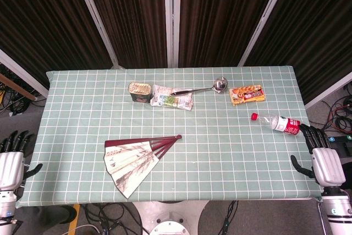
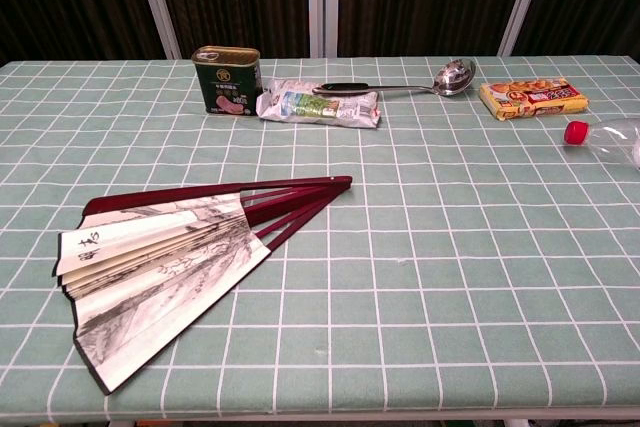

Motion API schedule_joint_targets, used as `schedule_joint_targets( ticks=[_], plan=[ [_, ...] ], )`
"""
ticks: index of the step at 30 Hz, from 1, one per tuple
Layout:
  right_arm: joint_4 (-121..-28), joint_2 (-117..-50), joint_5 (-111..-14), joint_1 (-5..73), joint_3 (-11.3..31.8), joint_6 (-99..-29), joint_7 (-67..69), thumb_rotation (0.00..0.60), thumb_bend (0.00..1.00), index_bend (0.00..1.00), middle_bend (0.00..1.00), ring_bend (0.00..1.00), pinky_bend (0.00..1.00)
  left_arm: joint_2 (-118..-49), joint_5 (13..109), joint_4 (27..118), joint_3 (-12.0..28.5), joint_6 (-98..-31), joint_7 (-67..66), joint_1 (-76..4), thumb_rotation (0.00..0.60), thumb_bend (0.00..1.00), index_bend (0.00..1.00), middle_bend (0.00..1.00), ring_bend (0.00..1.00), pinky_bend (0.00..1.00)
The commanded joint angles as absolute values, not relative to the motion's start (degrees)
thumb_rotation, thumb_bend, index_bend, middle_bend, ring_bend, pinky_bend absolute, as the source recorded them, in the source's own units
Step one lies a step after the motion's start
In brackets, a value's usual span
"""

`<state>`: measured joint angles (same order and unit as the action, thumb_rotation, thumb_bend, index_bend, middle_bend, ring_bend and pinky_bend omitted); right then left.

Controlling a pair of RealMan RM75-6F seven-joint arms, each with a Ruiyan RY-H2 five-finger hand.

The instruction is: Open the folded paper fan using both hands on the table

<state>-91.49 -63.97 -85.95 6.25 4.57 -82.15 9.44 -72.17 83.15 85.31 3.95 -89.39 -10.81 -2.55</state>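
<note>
On green grid cloth (image 1: 231,152) w/ dark curtains (image 1: 129,15) behind: fan (image 1: 135,158) part-spread; both hands off-table, fingers apart.

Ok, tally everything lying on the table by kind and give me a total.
Paper fan: 1
Tin can: 1
Snack packet: 1
Ladle: 1
Orange food box: 1
Plastic bottle: 1
Total: 6

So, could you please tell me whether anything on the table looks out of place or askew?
The water bottle lies on its side at the table's right edge, near the right hand. The ladle rests partly on a crumpled packet. The paper fan is only partly spread.
</note>
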Motion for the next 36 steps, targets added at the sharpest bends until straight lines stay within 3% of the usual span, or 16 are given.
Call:
schedule_joint_targets(
  ticks=[1,10,16,22,25,27,32,36],
  plan=[
    [-91.3,-64.1,-86.0,6.5,4.5,-81.7,9.6,0.6,0.29,0.0,0.06,0.0,0.0,-72.0,83.3,85.9,3.7,-89.0,-11.2,-2.6,0.6,0.01,0.21,0.16,0.1,0.19],
    [-90.5,-64.3,-86.2,6.4,4.2,-82.0,10.3,0.6,0.29,0.01,0.06,0.0,0.0,-71.2,84.3,87.1,3.4,-88.9,-10.9,-2.7,0.6,0.01,0.21,0.16,0.1,0.19],
    [-90.3,-62.6,-87.0,7.1,4.4,-81.9,9.2,0.6,0.29,0.01,0.06,0.0,0.0,-68.8,87.2,86.8,5.1,-85.1,-5.6,-7.4,0.6,0.01,0.22,0.16,0.1,0.19],
    [-90.7,-61.4,-87.5,8.0,5.1,-81.9,8.4,0.6,0.29,0.01,0.06,0.0,0.0,-66.4,90.3,86.9,7.6,-75.1,4.0,-17.1,0.6,0.01,0.26,0.2,0.14,0.2],
    [-90.9,-61.1,-87.7,8.1,5.1,-82.0,8.7,0.6,0.29,0.01,0.06,0.0,0.0,-67.9,90.5,85.7,9.0,-69.9,7.1,-22.2,0.6,0.03,0.36,0.34,0.28,0.3],
    [-90.9,-60.9,-87.7,8.1,5.1,-82.1,8.8,0.6,0.29,0.01,0.06,0.0,0.0,-69.6,89.5,84.6,9.6,-65.5,10.6,-25.6,0.6,0.07,0.41,0.36,0.3,0.37],
    [-91.0,-60.4,-87.5,8.2,4.9,-81.7,8.7,0.6,0.29,0.01,0.06,0.0,0.0,-72.1,85.8,83.0,10.0,-50.5,13.1,-34.6,0.6,0.1,0.41,0.36,0.3,0.38],
    [-91.2,-59.8,-87.0,8.1,4.9,-81.5,8.9,0.6,0.29,0.01,0.06,0.0,0.0,-76.2,82.2,80.9,10.7,-43.3,10.3,-39.8,0.6,0.1,0.38,0.36,0.3,0.39]
  ],
)
